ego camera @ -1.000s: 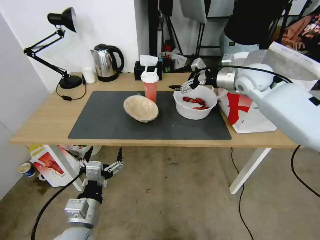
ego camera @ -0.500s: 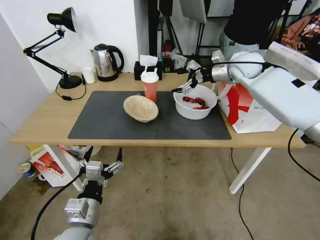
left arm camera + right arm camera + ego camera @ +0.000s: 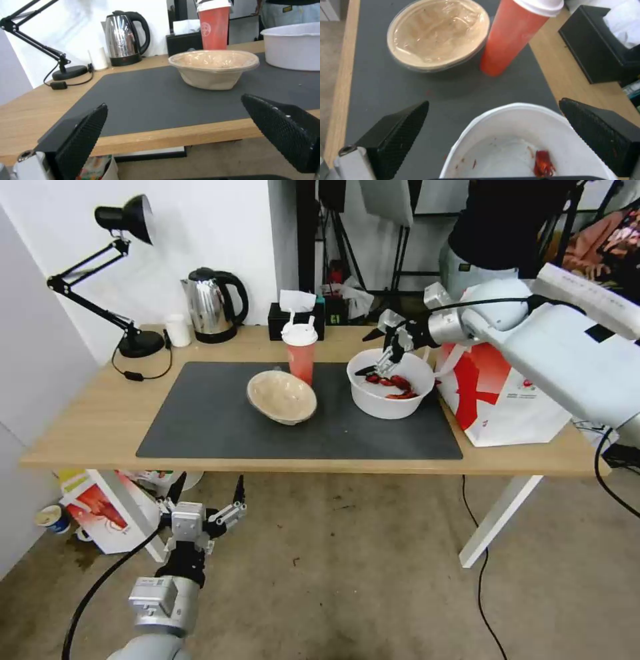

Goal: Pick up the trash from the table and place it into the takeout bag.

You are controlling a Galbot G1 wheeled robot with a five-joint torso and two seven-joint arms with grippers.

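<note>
L end effector (image 3: pixel 208 499) parked low in front of tabletop (image 3: pixel 87 427), fingers spread, empty. On mat: beige bowl (image 3: pixel 281 397), red cup (image 3: pixel 301 353) just behind. R end effector (image 3: pixel 382 360) wide open, empty, above white bowl (image 3: pixel 390 388); takeout bag (image 3: pixel 500 393) beside it

Light-wood table (image 3: pixel 93 427), dark grey mat (image 3: pixel 220 427) across its middle. On the mat: beige paper bowl (image 3: pixel 281 397), red cup (image 3: pixel 301 355), white bowl (image 3: pixel 390 383). Takeout bag (image 3: pixel 497 397) at right end; lamp (image 3: pixel 123 280), kettle (image 3: pixel 212 305), tissue box (image 3: pixel 287 321) along far edge.
</note>
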